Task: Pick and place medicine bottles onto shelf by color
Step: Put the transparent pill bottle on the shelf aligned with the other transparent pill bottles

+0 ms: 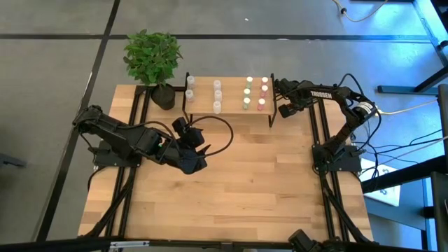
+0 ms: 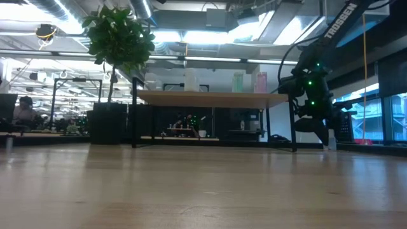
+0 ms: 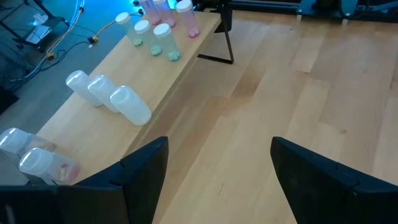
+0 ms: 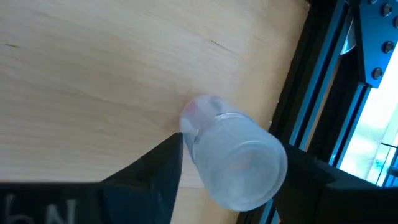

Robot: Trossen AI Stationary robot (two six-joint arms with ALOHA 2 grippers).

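Pink-tinted translucent plastic medicine bottle (image 4: 233, 158) sits between the right gripper (image 1: 274, 85) fingers at the right end of the light-wood, black-framed shelf (image 1: 231, 108), by the pink row. Jaws look partly apart w/ bottle in the gap; can't tell if fingers actually grip it. Bottle's long axis runs roughly along the gripper's line of sight, base toward wrist cam. Left gripper (image 3: 214, 180) open, empty, over mid-table, farther off.

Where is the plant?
In the high view the plant stands at the table's far left corner, just left of the shelf with the bottles.
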